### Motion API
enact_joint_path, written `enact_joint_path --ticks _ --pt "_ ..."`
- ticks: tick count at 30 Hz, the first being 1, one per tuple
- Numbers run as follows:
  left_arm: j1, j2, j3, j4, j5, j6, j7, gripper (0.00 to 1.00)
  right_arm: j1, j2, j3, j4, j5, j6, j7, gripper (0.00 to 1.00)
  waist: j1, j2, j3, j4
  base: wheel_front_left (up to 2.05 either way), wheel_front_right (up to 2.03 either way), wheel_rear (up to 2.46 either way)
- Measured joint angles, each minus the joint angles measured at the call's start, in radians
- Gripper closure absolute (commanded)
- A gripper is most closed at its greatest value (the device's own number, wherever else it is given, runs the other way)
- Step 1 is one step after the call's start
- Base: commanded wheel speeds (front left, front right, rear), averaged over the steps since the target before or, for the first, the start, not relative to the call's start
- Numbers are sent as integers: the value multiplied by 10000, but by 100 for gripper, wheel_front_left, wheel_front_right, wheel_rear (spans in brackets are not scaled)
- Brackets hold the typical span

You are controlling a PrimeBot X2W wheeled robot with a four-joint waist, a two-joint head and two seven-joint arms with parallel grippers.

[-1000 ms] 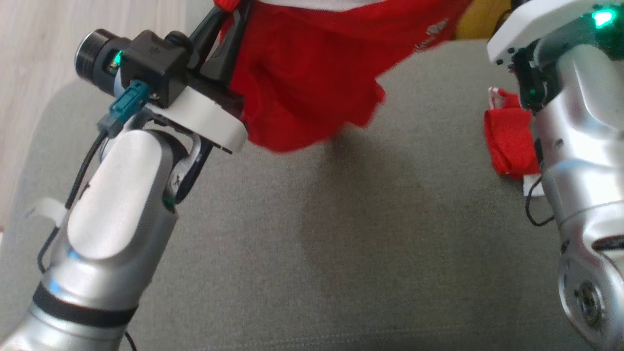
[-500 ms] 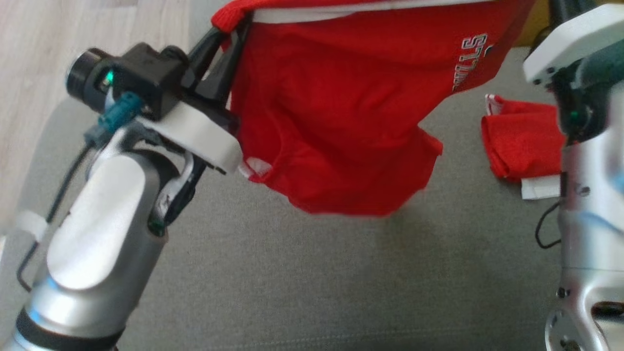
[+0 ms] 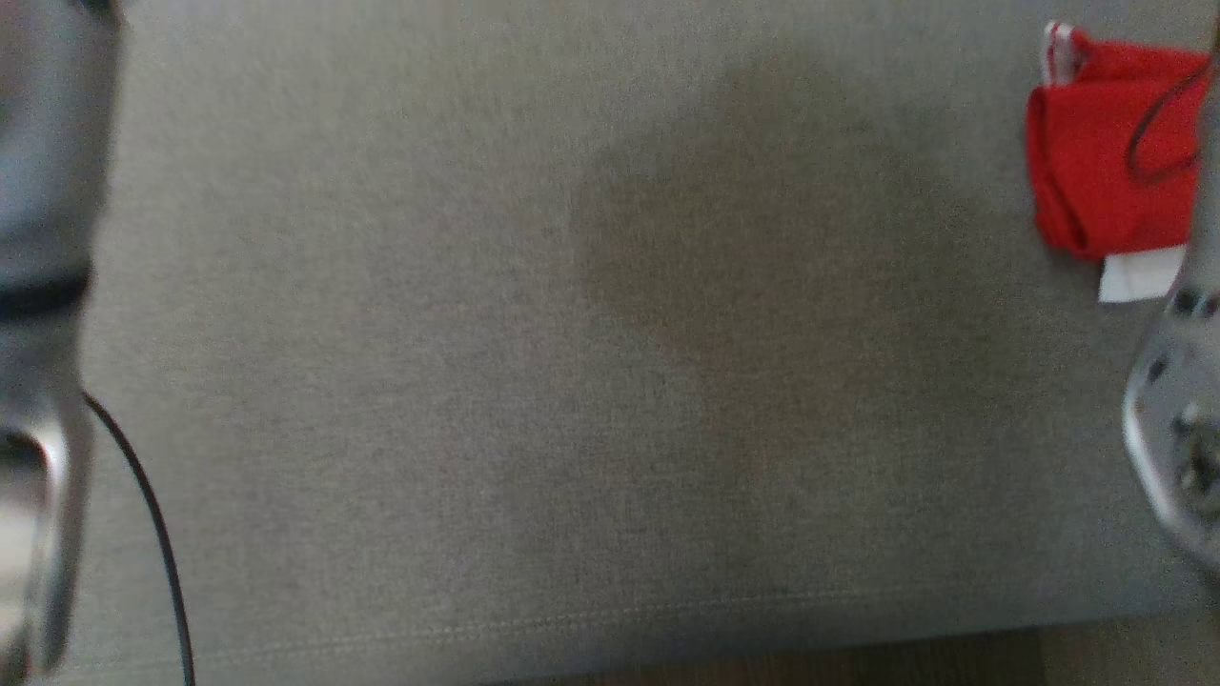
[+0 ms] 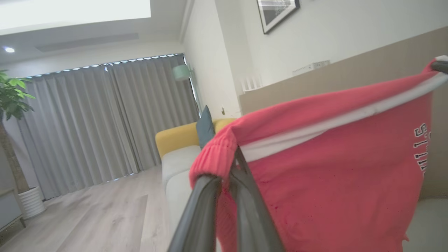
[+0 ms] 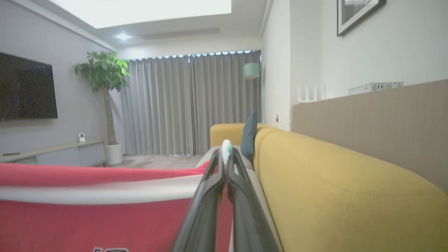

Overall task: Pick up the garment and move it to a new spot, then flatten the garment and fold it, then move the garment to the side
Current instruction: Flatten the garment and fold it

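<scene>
The left jaws pinched shut on a ribbed corner of the red garment, and the right jaws clamped its far corner. Its white-banded edge hung taut in the air between them, beside the yellow sofa back. A folded red cloth lay on the grey cushion.

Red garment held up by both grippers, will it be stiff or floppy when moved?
Probably floppy: the red garment hangs loosely below its edge stretched between the left gripper and right gripper. Likely light, since two thin fingertip pinches carry it. Its ribbed band may resist slipping.
</scene>
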Motion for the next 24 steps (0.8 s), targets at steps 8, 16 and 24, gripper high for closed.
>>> enact_joint_path --ticks 8,16,24 --pt "-2487 -362 -81 2608 1024 155 -2180 100 -2401 27 -351 3486 267 2 -3145 100 0 0 1519 -125 0 0 0" --pt "-1688 -857 -343 3356 1093 -15 -2297 100 -2243 19 130 6307 1129 2 -3914 100 1 0 2294 3 0 0 0" --pt "902 -861 -803 2963 1187 -368 -2297 100 -756 -8 1277 7657 1484 2 -3774 100 1 0 2086 175 0 0 0"
